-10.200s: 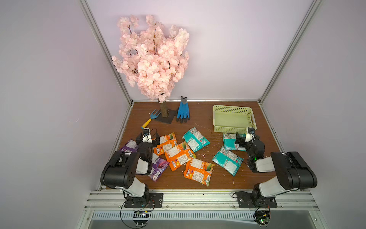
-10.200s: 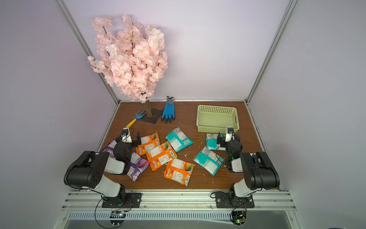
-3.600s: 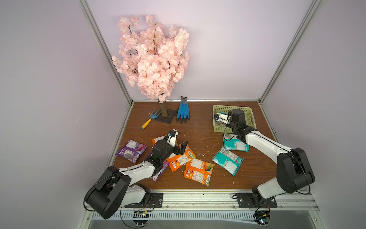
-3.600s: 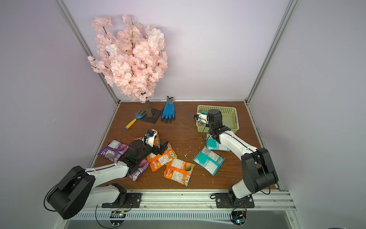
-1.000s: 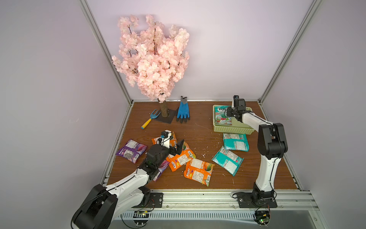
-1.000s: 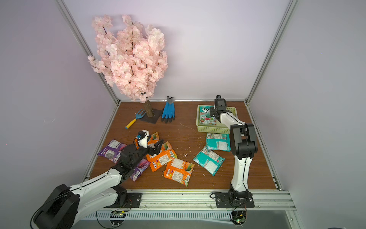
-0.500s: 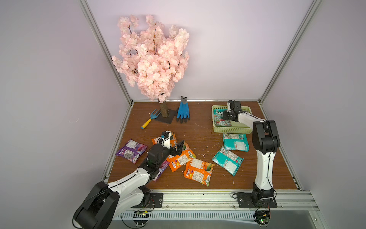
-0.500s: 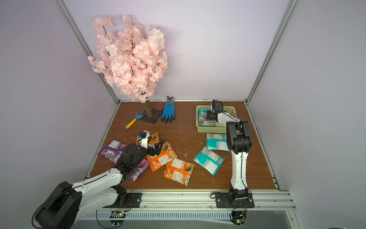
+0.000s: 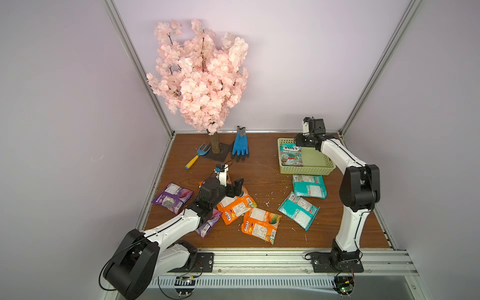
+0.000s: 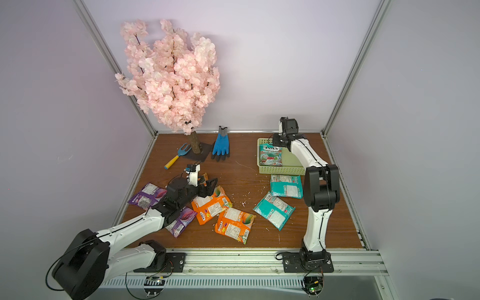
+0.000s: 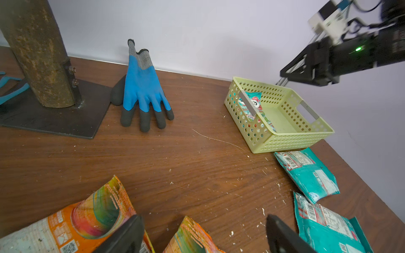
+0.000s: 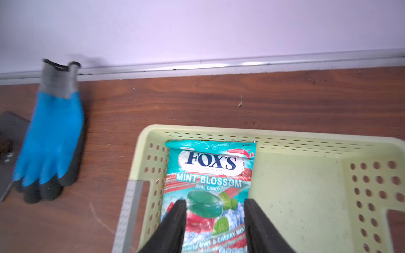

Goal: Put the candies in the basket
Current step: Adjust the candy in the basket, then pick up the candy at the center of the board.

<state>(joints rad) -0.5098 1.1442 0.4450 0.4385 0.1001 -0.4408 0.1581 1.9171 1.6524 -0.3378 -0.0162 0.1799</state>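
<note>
Since a second ago, the teal packet [image 9: 291, 155] has been laid flat in the basket [image 9: 306, 170], along the side nearer the blue glove [image 9: 240, 145]. The right jaws are held apart just above it, gripping nothing. The left jaws, wide open and empty, are poised over the overlapping orange packets [image 9: 235, 205] on the bench [image 9: 262, 168]. Two packets could be pinched together there, or the glossy film could slip free. The basket could be shifted if its wall is clipped when the right arm is withdrawn.
</note>
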